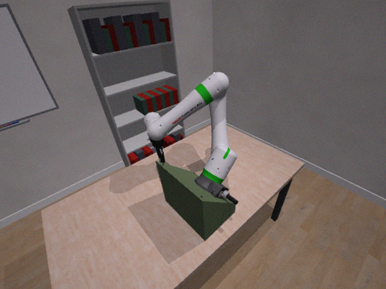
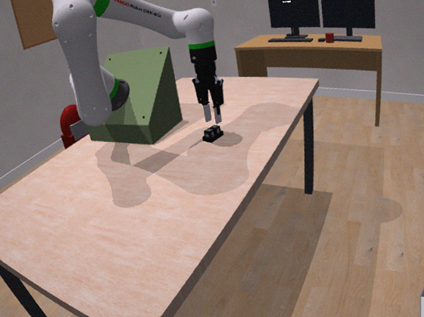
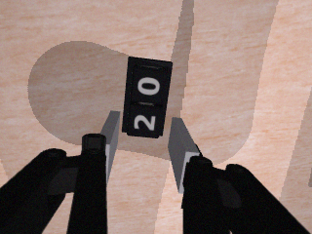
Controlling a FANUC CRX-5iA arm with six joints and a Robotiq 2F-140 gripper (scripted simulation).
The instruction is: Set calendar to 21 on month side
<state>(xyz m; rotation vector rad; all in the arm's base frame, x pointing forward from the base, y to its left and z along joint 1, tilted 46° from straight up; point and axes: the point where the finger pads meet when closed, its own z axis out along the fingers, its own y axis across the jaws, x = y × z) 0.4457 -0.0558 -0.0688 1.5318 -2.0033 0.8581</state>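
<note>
The calendar is a small black tray holding two black cubes side by side. In the wrist view the nearer cube [image 3: 143, 122] shows a white 2 on top and the farther cube [image 3: 147, 87] shows a white 0. The calendar stands on the table in the exterior view [image 2: 212, 133], inside the arm's shadow. My gripper [image 2: 212, 118] hangs straight down a short way above it, fingers partly open with nothing between them. In the wrist view the fingertips flank the nearer cube from above. The side with the month's name is not visible.
A large green wedge-shaped block [image 2: 136, 95] carries the arm's base, to the left of the calendar. In the top view it [image 1: 190, 199] hides the calendar. The table's right long edge [image 2: 274, 79] runs to the right of the calendar.
</note>
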